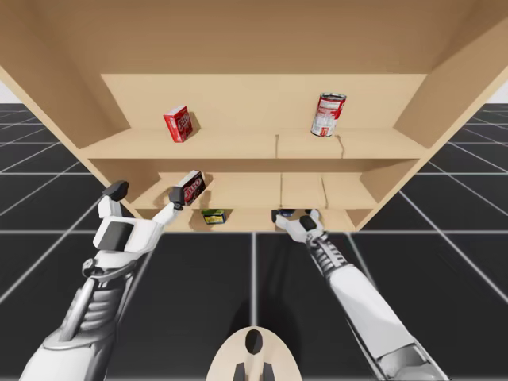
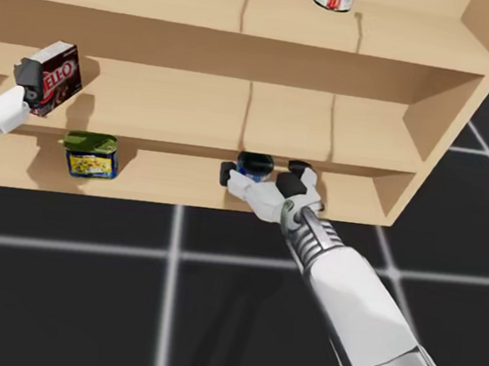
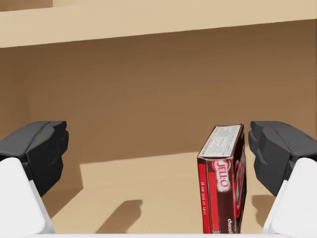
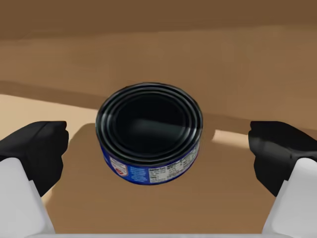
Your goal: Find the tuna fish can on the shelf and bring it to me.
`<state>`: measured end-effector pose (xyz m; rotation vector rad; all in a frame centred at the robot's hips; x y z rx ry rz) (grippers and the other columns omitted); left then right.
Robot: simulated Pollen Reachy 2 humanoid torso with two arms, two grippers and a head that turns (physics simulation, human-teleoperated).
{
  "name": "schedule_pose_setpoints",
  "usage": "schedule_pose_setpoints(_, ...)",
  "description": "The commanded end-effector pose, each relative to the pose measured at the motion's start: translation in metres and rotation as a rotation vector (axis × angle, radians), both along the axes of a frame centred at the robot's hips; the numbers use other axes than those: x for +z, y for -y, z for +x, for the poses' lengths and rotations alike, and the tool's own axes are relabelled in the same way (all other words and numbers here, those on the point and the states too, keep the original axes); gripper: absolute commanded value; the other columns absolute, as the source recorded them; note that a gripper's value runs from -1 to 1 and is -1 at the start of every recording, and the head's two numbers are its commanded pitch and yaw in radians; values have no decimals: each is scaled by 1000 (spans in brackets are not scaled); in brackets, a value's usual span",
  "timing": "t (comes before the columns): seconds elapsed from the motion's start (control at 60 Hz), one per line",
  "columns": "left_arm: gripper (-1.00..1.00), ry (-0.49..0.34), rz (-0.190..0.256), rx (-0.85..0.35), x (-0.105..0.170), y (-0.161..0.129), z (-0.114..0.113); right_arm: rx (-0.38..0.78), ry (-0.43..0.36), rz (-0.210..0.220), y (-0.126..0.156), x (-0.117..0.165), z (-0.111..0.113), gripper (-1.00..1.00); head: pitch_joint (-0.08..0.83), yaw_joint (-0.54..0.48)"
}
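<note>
Right claw [image 4: 158, 144] spread around the blue can [image 4: 148, 131] on the shelf [image 2: 174, 179].

The low blue can sits on the bottom board, between the right claw's fingers and apart from both, its dark rimmed top showing. The left claw [image 3: 158, 146] is also spread, at the middle board. A dark box [image 3: 223, 183] stands upright between its fingers, close beside one of them; whether they touch I cannot tell. A green can [image 2: 89, 155] sits on the bottom board, well off to the right claw's left and below the left claw. On the top board, above both claws, are a red box [image 1: 178, 124] and a red-and-white can [image 1: 328, 114].
</note>
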<state>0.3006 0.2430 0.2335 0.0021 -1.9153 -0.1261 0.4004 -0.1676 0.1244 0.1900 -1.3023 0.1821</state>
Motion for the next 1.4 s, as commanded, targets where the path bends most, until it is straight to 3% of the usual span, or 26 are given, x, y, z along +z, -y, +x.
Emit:
schedule_pose_setpoints(0.017, -1000, 0, -1, 0, 0, 1, -1, 54, -75, 76, -42, -22, 6, -1000, 624, -149)
schedule_pose_setpoints(0.117, -1000, 0, -1, 0, 0, 1, -1, 77, -76, 61, -49, -25, 10, -1000, 626, -147)
schedule_pose_setpoints(0.517, -1000, -1, -2, 0, 1, 1, -1, 89, -99, 69, -61, -30, 23, -1000, 625, -146)
schedule_pose_setpoints(0.583, -1000, -1, -1, 1, 1, 2, -1, 109, -86, 52, -62, -33, 20, -1000, 627, -146)
schedule_pose_setpoints(0.6, -1000, -1, -1, 1, 1, 2, -1, 108, -92, 51, -63, -33, 19, -706, 627, -145)
schedule_pose_setpoints(0.617, -1000, -1, -2, 1, 1, 2, -1, 98, -89, 49, -63, -34, 17, -133, 628, -145)
schedule_pose_setpoints(0.65, -1000, -2, -2, 1, 1, 2, -1, 100, -91, 51, -64, -34, 17, 411, 628, -145)
schedule_pose_setpoints(0.667, -1000, -2, -2, 0, 1, 2, -1, 108, -89, 51, -65, -33, 14, 954, 628, -145)
schedule_pose_setpoints(0.683, -1000, -2, -2, 0, 1, 2, -1, 111, -88, 52, -66, -33, 13, 979, 628, -145)
schedule_pose_setpoints(0.85, -1000, -4, -3, 1, 1, 2, -1, 123, -73, 42, -68, -30, 0, 1000, 629, -146)
schedule_pose_setpoints(1.1, -1000, -3, -4, 0, 0, 2, -1, 121, -68, 50, -66, -30, -3, 1000, 627, -148)
schedule_pose_setpoints(1.183, -1000, -3, -5, 2, 1, 1, -1, 116, -18, 74, -63, -19, -4, 1000, 628, -149)
schedule_pose_setpoints(1.267, -1000, -2, -6, 3, 1, 1, -1, 110, 45, 64, -59, -4, -9, 1000, 628, -147)
schedule_pose_setpoints(1.4, -1000, 0, -7, 5, 1, 1, -1, 98, 120, 84, -49, 19, -28, 1000, 626, -149)
